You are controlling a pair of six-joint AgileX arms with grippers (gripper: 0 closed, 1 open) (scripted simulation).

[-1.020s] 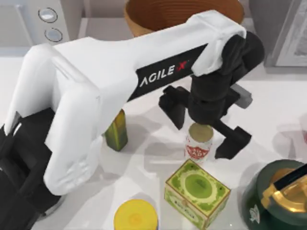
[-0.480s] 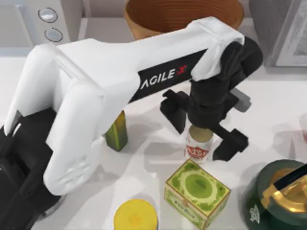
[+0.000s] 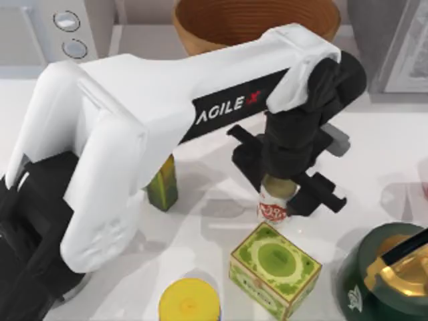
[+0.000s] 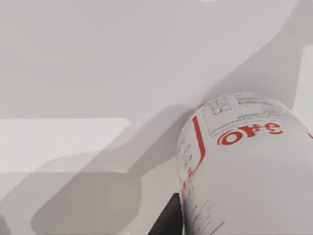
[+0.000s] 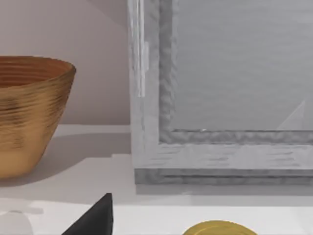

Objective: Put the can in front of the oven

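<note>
Left gripper (image 3: 286, 189): down over the middle of the white table (image 3: 374, 144), its black fingers (image 3: 319, 195) drawn in against both sides of the can, gripping it just under the top.
Can (image 3: 276, 200): upright on the table between those fingers; the left wrist view has its white, red-lettered wall (image 4: 244, 166) hard against the camera.
Near side of the gripper: the green square box (image 3: 274, 267) sits just beside the can, a thin gap of table between them; the yellow-topped container (image 3: 189, 302) lies farther off toward the table's near edge.
Left of the gripper: a small green bottle (image 3: 162, 184) stands well apart, bare table in between.
Right of the gripper: open tabletop, then the dark green teapot with a gold lid (image 3: 388, 277) at the near right corner.
Beyond the gripper: open table up to the wooden bowl (image 3: 254, 23); the oven (image 3: 57, 30) with its two knobs is at the far left corner.
Right gripper: cannot tell; its wrist camera faces a grey framed panel (image 5: 220, 98) beside the bowl.
</note>
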